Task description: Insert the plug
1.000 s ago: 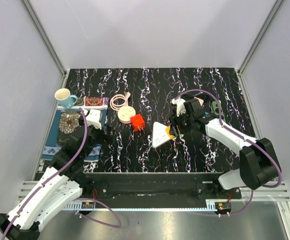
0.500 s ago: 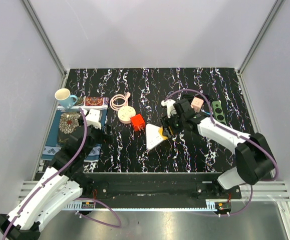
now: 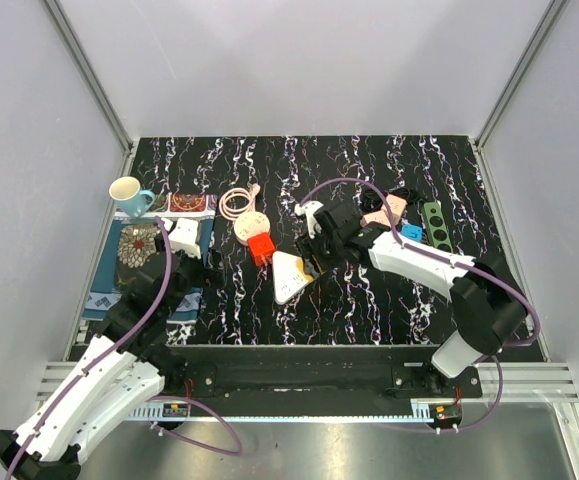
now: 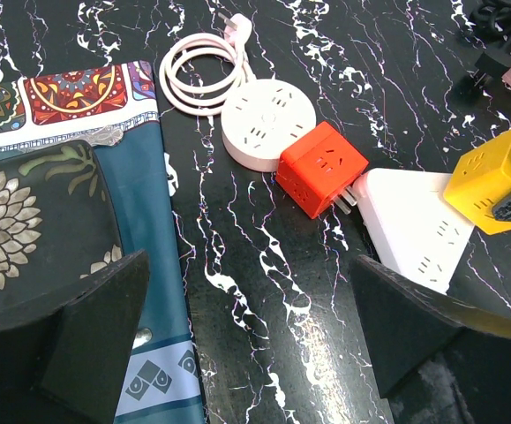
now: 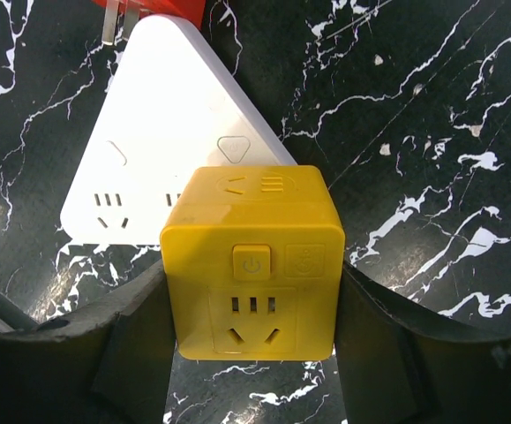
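Right claw [image 5: 251,346] is clamped on the yellow cube plug [image 5: 251,265], which is held over one edge of the white triangular socket block [image 5: 154,132] on the bench [image 3: 369,300]; whether it is seated cannot be told. The red cube adapter [image 4: 321,168] is seen between that block and the round white socket [image 4: 268,132], prongs just beside a block corner. Left claw [image 4: 255,322] is held wide open above the bench, beside the patterned cloth [image 4: 149,256].
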You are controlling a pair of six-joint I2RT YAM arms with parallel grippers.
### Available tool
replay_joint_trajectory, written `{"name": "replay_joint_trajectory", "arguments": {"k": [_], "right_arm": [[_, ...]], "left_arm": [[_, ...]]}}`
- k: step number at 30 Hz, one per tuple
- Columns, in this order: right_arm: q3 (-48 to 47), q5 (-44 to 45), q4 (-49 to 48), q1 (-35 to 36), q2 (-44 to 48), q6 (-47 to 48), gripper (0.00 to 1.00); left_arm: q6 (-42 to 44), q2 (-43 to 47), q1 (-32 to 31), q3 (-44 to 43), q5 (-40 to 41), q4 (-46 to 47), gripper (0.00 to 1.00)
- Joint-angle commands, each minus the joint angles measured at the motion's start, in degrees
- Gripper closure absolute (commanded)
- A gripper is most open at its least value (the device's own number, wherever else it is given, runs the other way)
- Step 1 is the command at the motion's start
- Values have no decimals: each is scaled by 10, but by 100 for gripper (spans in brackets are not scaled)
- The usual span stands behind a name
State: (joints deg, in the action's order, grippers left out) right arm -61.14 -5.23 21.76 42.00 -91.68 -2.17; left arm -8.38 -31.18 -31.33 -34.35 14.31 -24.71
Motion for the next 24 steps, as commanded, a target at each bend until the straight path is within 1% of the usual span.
{"name": "replay_joint_trajectory", "arguments": {"k": [1,5,11,18,24], "right_arm": [[9,26,65,30,-54,-13,100],[5,31,69,39,-79,-13,100],[-10,30,101,41,-115,-8,100],[-26,50,135,48,-152,-4,100],[-76,50,182,48,-192,2,100]], "left_arm": [[8,2,3,-1,10,26,1],[7,3,2,-1,13,25,1],[7,7,4,-1,15,26,1],[7,9,6,0,15,25,1],[6,9,7,0,14,24,1]]}}
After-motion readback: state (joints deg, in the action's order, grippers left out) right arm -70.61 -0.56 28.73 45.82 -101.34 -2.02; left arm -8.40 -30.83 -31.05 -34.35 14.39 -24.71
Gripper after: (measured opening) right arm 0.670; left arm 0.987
